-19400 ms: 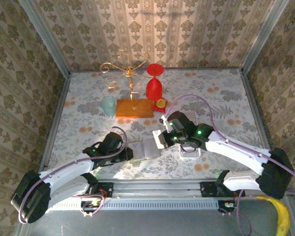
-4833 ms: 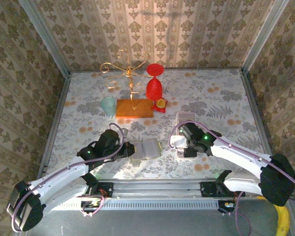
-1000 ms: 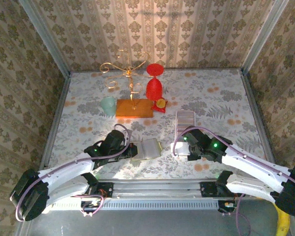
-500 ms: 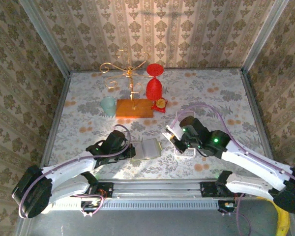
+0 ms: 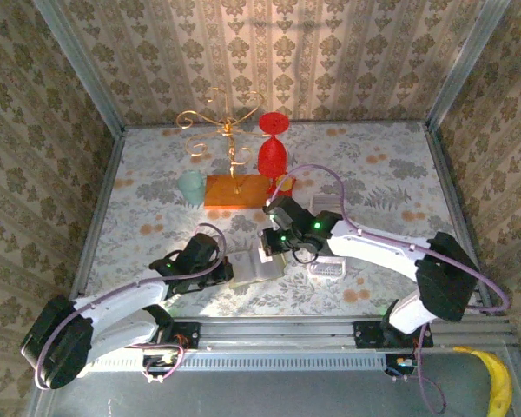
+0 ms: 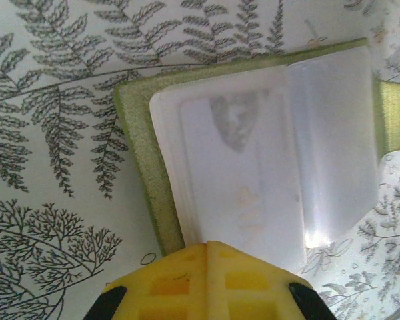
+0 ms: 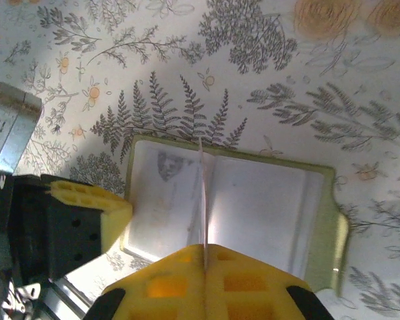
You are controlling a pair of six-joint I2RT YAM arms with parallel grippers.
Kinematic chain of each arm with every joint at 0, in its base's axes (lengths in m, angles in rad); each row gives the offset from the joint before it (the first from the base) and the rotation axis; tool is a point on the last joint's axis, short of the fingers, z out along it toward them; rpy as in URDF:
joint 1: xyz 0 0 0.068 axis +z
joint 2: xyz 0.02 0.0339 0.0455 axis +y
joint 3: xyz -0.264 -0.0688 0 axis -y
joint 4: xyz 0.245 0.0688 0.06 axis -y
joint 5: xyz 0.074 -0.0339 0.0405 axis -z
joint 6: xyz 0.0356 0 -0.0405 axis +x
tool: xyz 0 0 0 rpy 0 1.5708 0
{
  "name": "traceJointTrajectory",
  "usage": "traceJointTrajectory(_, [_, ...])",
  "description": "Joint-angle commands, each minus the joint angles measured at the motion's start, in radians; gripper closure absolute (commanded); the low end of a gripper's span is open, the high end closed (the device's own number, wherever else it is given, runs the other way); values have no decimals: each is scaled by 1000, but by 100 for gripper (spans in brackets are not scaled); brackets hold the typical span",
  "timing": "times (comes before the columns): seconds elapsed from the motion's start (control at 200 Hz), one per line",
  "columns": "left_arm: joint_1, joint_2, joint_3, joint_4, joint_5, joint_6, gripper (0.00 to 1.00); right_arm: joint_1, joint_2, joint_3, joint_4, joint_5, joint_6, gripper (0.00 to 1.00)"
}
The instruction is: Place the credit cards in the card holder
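One credit card edge-on above card holder | right jaws pinch it | left jaws closed

Damask-patterned wallpaper walls enclose a table covered in a floral print, with metal posts standing at its far corners; warm light falls across the back wall's upper edge.

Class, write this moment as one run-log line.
left claw: shut, at holder edge | right claw: shut on card, edge-on over open holder
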Motion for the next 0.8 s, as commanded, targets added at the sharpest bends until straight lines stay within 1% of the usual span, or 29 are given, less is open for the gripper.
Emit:
traceJointTrajectory(0.0, [5,7,-17,-29,-26,6,100,22,46,1,64,-33,119,100])
traceJointTrajectory(0.105, [10,1,-26,-46,-42,33,100,25,77,-23,130,-50,154,100])
traceJointTrajectory(0.21, [10,6,-25,-58,-47,40,100,25,106,-35,158,-49,188,100])
traceJointTrajectory(0.51, [9,8,-37,-49,-36,36,100,23,122,-79,172,5,207,100])
traceJointTrajectory(0.795, [9,-3,-35,-51,-37,29,100,23,122,-144,319,-60,281,100])
